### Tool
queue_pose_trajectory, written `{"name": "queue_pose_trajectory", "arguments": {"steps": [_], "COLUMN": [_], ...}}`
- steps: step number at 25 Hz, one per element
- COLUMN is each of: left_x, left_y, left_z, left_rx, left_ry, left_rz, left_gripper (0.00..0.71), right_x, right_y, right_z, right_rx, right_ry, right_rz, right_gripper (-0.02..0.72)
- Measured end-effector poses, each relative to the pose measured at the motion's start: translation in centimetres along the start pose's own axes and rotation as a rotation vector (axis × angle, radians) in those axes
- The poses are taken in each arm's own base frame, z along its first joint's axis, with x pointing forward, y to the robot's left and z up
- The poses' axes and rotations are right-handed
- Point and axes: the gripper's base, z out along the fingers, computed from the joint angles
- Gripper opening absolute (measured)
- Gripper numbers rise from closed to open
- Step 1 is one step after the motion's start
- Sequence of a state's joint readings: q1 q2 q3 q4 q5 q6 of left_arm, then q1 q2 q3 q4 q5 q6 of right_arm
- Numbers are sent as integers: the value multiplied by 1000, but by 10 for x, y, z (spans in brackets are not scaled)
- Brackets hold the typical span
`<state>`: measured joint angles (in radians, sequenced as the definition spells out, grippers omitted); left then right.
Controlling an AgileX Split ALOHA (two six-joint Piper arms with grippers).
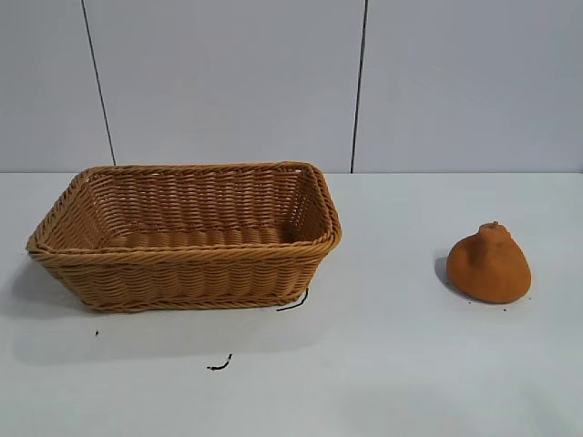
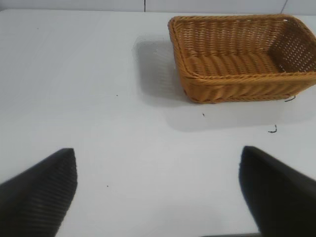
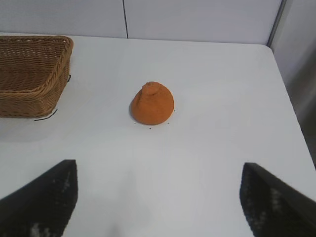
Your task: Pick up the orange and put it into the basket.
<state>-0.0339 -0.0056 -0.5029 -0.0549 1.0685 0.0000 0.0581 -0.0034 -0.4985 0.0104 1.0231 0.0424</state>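
Orange point(image 1: 489, 265) is sitting on the white table point(image 1: 392, 364) at the right side of the exterior view, well apart from the basket point(image 1: 187, 264), which is sitting left of centre. Orange is resting upright-ish, narrow top with the stem nub pointing up, wide base touching the table, a few dark specks lying around its base. Basket is standing open side up, nothing showing inside it, long side facing the camera. A short black thread point(image 1: 293, 302) is sticking out at the basket's near right corner, and another small black scrap point(image 1: 219, 365) is lying on the table nearer the camera. Neither arm is showing in the exterior view. Left gripper point(image 2: 158, 192) is hovering over bare table, fingers point(image 2: 42, 197) spread wide and released, nothing between them; basket point(image 2: 232, 89) is sitting farther off in its wrist view. Right gripper point(image 3: 158, 197) is also hovering over the table with fingers point(image 3: 42, 200) spread wide, gripping nothing; orange point(image 3: 152, 103) is sitting ahead of it, not touching, roughly in line with the gap, and a corner of the basket point(image 3: 29, 74) is showing off to one side. Grey panelled wall point(image 1: 291, 82) is running behind the table.
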Motion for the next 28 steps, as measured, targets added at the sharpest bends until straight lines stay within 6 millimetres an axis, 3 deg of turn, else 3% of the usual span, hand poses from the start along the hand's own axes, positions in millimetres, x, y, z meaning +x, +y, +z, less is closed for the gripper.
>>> {"name": "queue_pose_trajectory", "arguments": {"steps": [17, 22, 28], "left_x": [0, 0, 0], "left_y": [0, 0, 0], "left_z": [0, 0, 0], "left_rx": [0, 0, 0], "left_ry": [0, 2, 1], "left_rz": [0, 0, 0], "left_gripper": [639, 639, 639], "right_x": [-3, -29, -79], "right_y": [-1, 0, 1], "right_z": [-1, 15, 68], "right_rx": [9, 23, 41], "right_ry": [-6, 123, 375], "right_rz": [-5, -9, 9], "right_gripper": [634, 634, 634]}}
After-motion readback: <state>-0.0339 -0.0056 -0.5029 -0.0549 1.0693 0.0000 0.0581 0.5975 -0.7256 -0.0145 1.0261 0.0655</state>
